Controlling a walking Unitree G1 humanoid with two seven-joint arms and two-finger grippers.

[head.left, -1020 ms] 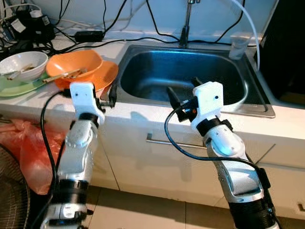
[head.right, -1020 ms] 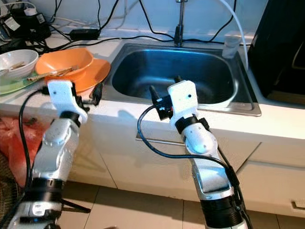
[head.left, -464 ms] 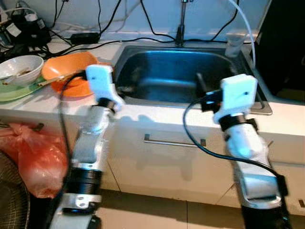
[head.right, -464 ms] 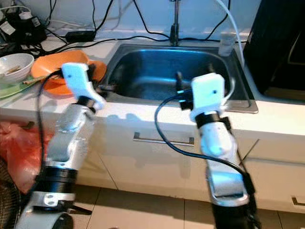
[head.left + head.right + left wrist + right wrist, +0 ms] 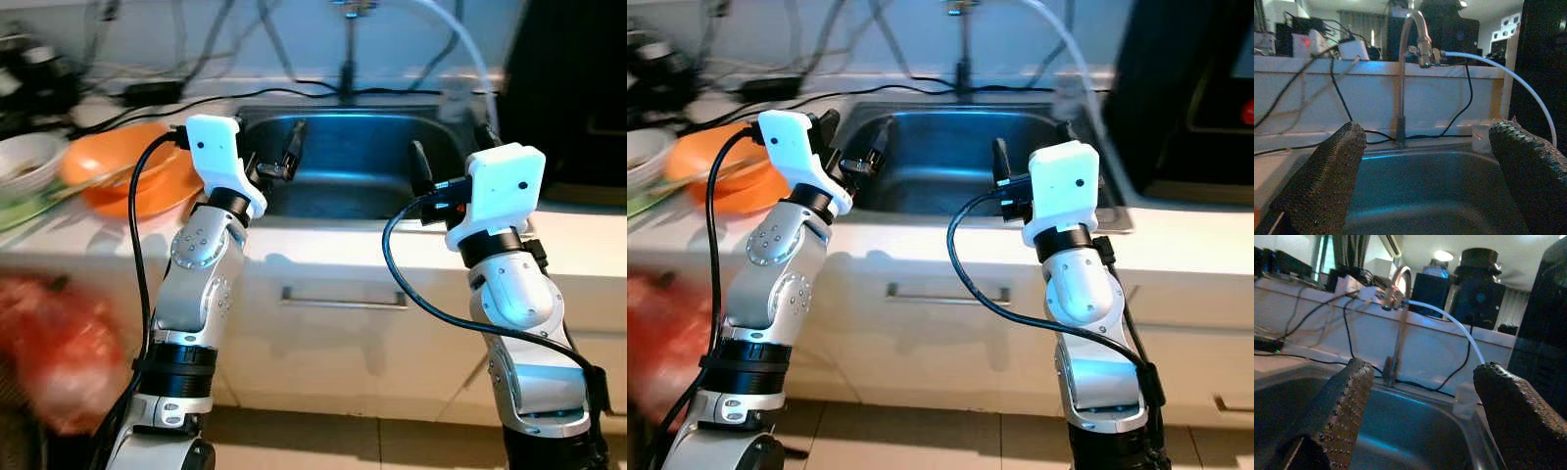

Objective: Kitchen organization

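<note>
A steel sink (image 5: 362,166) is set in the white counter, with a faucet (image 5: 1403,73) and a white hose (image 5: 1498,63) behind it. To its left lie an orange bowl (image 5: 118,176) on orange plates and a white bowl (image 5: 24,166), both blurred. My left gripper (image 5: 282,157) is held over the sink's left front rim, open and holding nothing. Over the right front rim my right gripper (image 5: 449,152) also stands open and holds nothing. In both wrist views the fingers (image 5: 1327,181) (image 5: 1337,416) spread wide, facing the basin and the faucet.
A small clear cup (image 5: 456,98) stands at the sink's back right corner. A tall black appliance (image 5: 578,88) is on the right. Cables run along the back of the counter. A red plastic bag (image 5: 49,343) hangs low left. A drawer handle (image 5: 343,297) is below the sink.
The camera has shifted and blurred. Both arms have lifted, so the grippers are higher and well above the sink rim, pointing across the basin. Both stay open and hold nothing.
</note>
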